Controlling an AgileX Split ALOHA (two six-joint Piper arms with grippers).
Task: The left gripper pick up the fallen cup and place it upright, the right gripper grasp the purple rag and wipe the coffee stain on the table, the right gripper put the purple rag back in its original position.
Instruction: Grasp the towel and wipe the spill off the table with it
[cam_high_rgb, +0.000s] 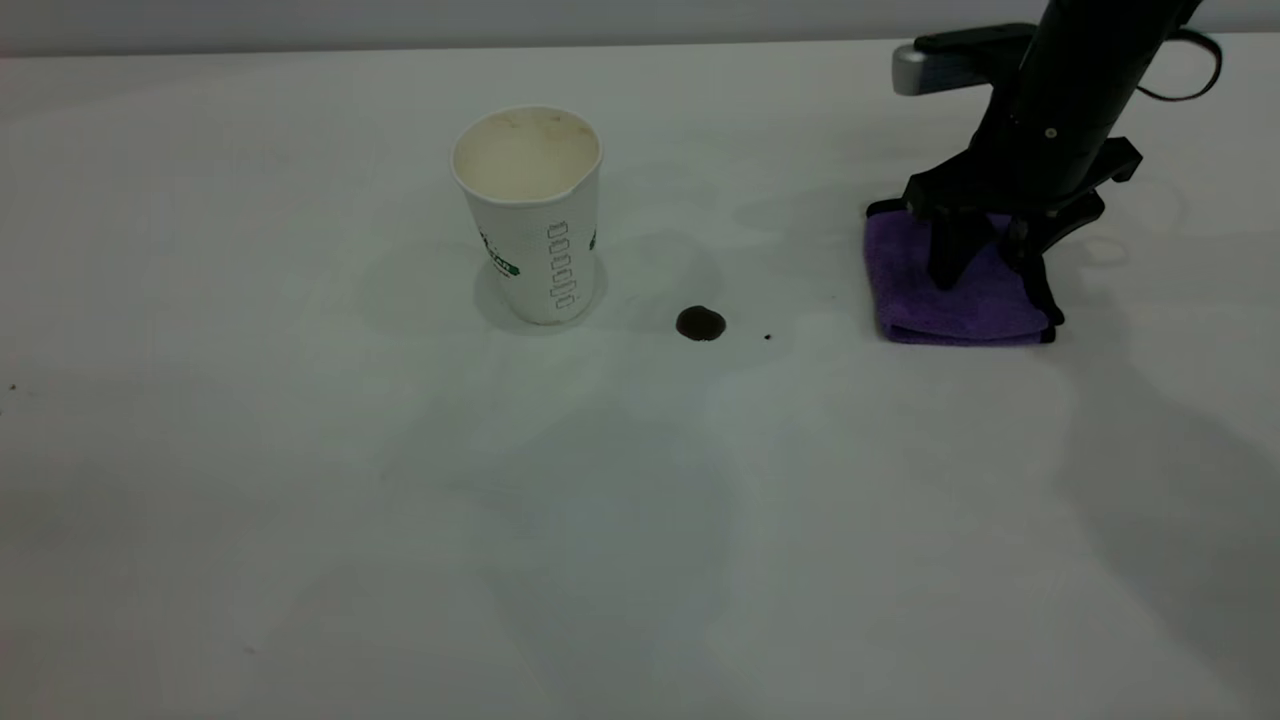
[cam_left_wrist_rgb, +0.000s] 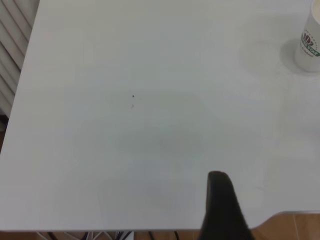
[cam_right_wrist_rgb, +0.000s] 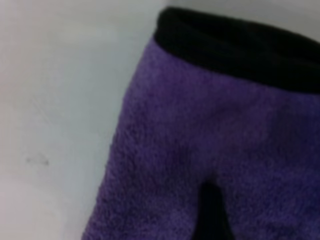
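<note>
The right gripper (cam_high_rgb: 990, 262) stands on the purple rag (cam_high_rgb: 950, 290), jaws spread; a shallow pinch could drop it before the coffee stain (cam_high_rgb: 700, 323) at nine o'clock.

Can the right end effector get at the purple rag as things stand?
Probably yes: the right end effector is open, straddling the purple rag from above on the table, nothing between them.

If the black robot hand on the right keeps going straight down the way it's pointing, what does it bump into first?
Most likely the purple rag. The right gripper points down with its jaws spread right over it, and its wrist view is more than half filled with the rag. The table lies just underneath.
</note>
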